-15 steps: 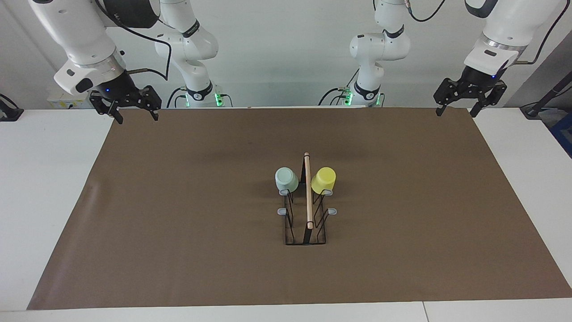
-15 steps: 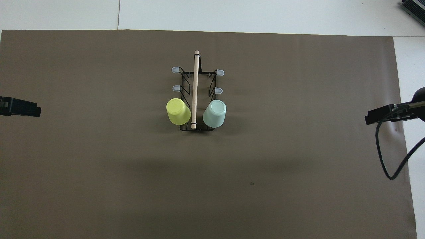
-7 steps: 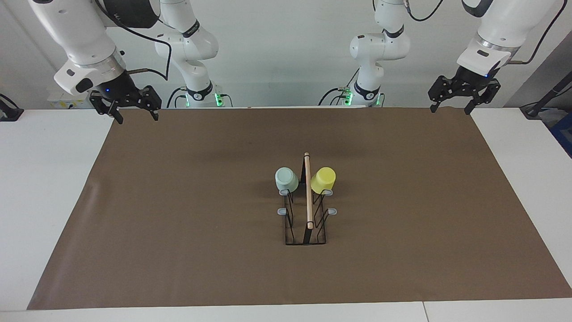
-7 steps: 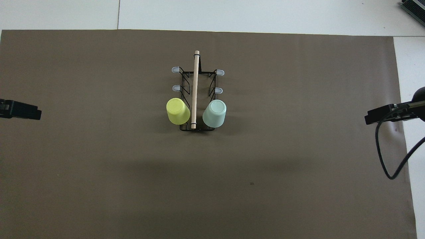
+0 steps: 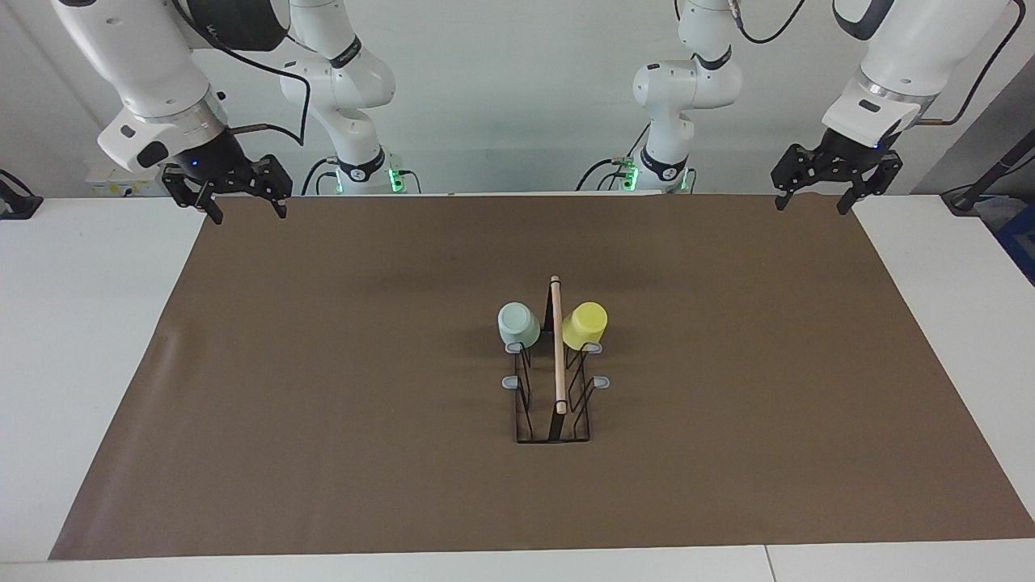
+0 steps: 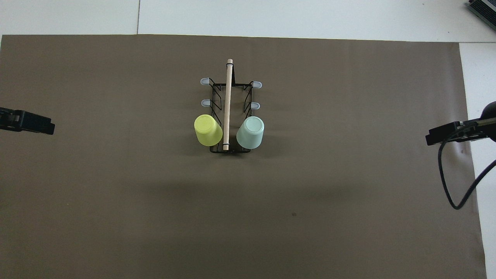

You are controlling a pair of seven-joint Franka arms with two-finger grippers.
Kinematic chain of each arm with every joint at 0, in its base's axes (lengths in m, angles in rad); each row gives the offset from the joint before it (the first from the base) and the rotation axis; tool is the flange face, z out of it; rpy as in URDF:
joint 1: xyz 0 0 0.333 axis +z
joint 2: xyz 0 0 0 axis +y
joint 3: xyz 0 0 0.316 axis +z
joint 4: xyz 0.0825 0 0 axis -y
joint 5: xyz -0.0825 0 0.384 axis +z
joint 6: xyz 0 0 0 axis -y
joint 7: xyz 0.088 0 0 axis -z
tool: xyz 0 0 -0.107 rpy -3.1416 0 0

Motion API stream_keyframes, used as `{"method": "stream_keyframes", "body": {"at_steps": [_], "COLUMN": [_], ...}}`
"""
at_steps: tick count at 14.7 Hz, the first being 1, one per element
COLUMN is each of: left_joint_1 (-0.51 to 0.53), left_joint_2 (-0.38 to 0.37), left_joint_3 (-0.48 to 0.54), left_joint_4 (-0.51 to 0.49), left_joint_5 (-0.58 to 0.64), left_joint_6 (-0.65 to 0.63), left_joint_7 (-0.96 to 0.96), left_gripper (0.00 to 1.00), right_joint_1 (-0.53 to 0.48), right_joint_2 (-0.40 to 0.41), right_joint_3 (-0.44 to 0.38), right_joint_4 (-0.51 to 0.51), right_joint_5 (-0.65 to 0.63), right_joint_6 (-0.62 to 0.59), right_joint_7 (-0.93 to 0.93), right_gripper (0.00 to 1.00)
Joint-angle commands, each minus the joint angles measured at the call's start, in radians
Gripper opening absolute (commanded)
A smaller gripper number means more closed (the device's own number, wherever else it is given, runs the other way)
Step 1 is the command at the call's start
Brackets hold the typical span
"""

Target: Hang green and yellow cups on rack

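The rack [image 5: 553, 380] stands in the middle of the brown mat [image 5: 323, 388] that covers most of the table [image 5: 81, 339]. It is a narrow black wire frame, with a light wooden rod [image 5: 557, 343] along its top. The rod runs from the robots' end of the rack toward the end away from them.

Both cups are already on the rack, upside down, on the two pegs nearest to the robots. The green cup [image 5: 518, 324] sits on the side of the rack toward the right arm's end of the table. The yellow cup [image 5: 585, 326] sits on the side toward the left arm's end, so the rod passes between them. Each cup leans a little outward from the rod. The four other pegs [image 5: 512, 381], with their grey tips, carry nothing.

Both end effectors are well apart from the rack and hang in the air. The right end effector [image 5: 243, 208] is over the side of the mat at the right arm's end, roughly level with the cups. Its two fingers point down with a wide gap between them, and nothing is held. The left end effector [image 5: 811, 200] is over the side of the mat at the left arm's end. Its fingers are also spread wide and empty.
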State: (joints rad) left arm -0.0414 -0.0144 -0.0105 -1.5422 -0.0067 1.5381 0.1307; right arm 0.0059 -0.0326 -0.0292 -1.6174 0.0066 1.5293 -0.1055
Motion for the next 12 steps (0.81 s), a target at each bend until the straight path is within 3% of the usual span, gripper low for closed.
{"method": "stream_keyframes", "body": {"at_steps": [1, 6, 12], "left_joint_1": [-0.003, -0.008, -0.014], "left_joint_2": [0.039, -0.012, -0.027], "left_joint_3": [0.000, -0.002, 0.006], "left_joint_4": [0.077, -0.005, -0.024], "left_joint_5": [-0.010, -0.007, -0.004], "left_joint_6": [-0.058, -0.040, -0.032], "left_joint_7": [0.012, 0.004, 0.001], "left_gripper": [1.00, 1.00, 1.00], "right_joint_1": [-0.014, -0.014, -0.014], "right_joint_2": [-0.020, -0.018, -0.020], "right_joint_3": [0.006, 0.006, 0.006], "right_joint_4": [-0.018, -0.018, -0.018], "right_joint_5": [0.019, 0.019, 0.019], "right_joint_6": [-0.006, -0.006, -0.006], "right_joint_7": [0.012, 0.012, 0.012], "right_gripper": [1.00, 1.00, 1.00]}}
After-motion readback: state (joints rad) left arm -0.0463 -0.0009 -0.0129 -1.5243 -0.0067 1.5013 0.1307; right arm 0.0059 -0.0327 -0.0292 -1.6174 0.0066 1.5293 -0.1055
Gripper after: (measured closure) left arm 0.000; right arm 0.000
